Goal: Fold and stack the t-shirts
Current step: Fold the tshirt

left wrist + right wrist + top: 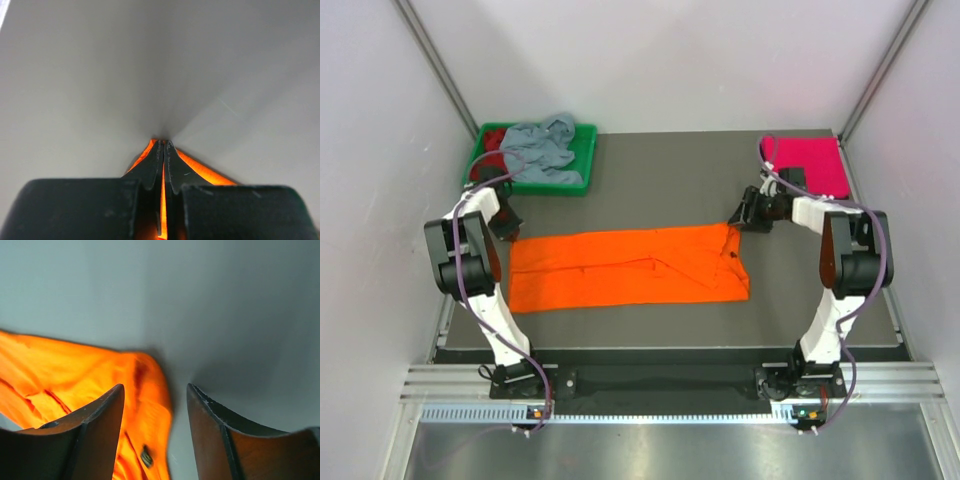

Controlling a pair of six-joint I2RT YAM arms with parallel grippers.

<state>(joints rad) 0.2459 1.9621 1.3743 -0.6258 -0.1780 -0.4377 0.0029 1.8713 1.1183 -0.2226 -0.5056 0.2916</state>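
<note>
Orange shirt (630, 265) lies as a long band mid-table. My left gripper (163, 145) pinches its 10 o'clock corner. My right gripper (156, 388) stands parted over the 2 o'clock corner, holding nothing. Best, I judge: regrip right, then lift both corners level. No readable writing anywhere.

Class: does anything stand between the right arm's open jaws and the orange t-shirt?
Nothing visible does. The right arm's jaws stand open at the far right corner of the orange t-shirt, whose cloth shows just beyond them in the right wrist view.
</note>
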